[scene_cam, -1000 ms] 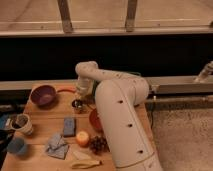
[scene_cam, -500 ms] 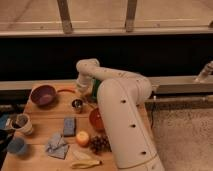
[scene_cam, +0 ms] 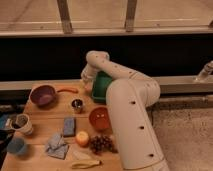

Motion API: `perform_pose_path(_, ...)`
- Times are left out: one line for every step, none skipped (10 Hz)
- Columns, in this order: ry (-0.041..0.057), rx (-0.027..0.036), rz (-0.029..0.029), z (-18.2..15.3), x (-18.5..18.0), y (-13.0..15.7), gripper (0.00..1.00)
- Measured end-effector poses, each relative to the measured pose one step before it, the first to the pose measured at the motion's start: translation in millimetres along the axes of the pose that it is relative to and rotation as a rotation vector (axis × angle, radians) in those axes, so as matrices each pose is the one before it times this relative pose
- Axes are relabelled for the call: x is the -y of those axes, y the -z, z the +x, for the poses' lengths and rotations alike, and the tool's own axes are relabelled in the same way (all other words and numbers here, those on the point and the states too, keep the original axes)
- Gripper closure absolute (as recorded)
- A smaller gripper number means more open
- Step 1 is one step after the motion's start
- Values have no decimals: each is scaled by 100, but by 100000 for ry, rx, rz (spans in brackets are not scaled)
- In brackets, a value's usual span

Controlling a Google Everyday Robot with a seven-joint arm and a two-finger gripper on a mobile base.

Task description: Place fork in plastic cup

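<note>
Starting with the biggest thing, Sam, what is there?

Well, Ana, a white robot arm (scene_cam: 131,117) rises beside a wooden table (scene_cam: 50,114) at about 4 o'clock. It bends over and reaches back toward 1 o'clock.

And on the table, from large to small?

Picture the tabletop as a clock, with 12 at the far edge. A green bin (scene_cam: 104,86) sits at 1 o'clock, partly behind the arm. A purple bowl (scene_cam: 42,95) is at 10 o'clock. An orange-red bowl (scene_cam: 99,119) lies near 3 o'clock, right against the arm. A grey-blue cloth (scene_cam: 56,146) is crumpled at 7 o'clock. A white cup (scene_cam: 23,124) with a dark inside stands at 9 o'clock.

Where is the plastic cup?

The plastic cup (scene_cam: 17,146), small and blue, stands upright at 8 o'clock by the near left corner. It is just nearer than the white cup and apart from the cloth.

What else?

A blue sponge (scene_cam: 69,126) lies near the centre. Dark grapes (scene_cam: 100,144) are at 5 o'clock, beside a round orange fruit (scene_cam: 82,138). A banana (scene_cam: 85,163) lies at 6 o'clock. A metal cup (scene_cam: 77,105) stands just beyond the centre. An orange stick (scene_cam: 67,90) lies at 11 o'clock.

And the gripper?

The gripper (scene_cam: 88,80) hangs at 12 o'clock by the bin's left wall, well apart from the plastic cup. Whether it is spread or pressed together, I cannot tell.
</note>
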State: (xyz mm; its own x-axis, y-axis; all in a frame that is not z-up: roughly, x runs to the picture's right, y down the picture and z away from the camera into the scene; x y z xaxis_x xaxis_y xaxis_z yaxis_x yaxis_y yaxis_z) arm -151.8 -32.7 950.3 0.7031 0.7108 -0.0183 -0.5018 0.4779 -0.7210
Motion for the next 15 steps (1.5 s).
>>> perform_pose_path(140, 3363, -602, -728, 451, 823, 100)
perform_pose_path(1000, 1538, -471, -794, 134, 480, 100)
perform_pose_path(1934, 1257, -412, -1280, -134, 655, 100)
perform_pose_path(3522, -123, -267, -1774, -395, 689, 100)
perform_pose_path(2686, -555, -363, -1190, -308, 190, 100)
perform_pose_path(3318, -1172, -696, -1282, -651, -31, 100)
perform_pose_path(3010, -767, -603, -1134, -623, 124, 100)
perform_pose_path(3001, -463, -491, -814, -650, 149, 100)
perform_pose_path(2247, 21, 59, -682, -610, 366, 100)
perform_pose_path(1988, -56, -423, -670, -1056, -177, 100)
perform_pose_path(1912, -310, -306, -570, -1340, -214, 100)
perform_pose_path(1190, -1121, -198, -318, -1759, -270, 100)
perform_pose_path(592, -1441, -2, 22, -1152, -115, 100)
perform_pose_path(823, -3322, 581, -28, -1916, -315, 100)
perform_pose_path(-7, -2479, 407, 71, -1554, -355, 100)
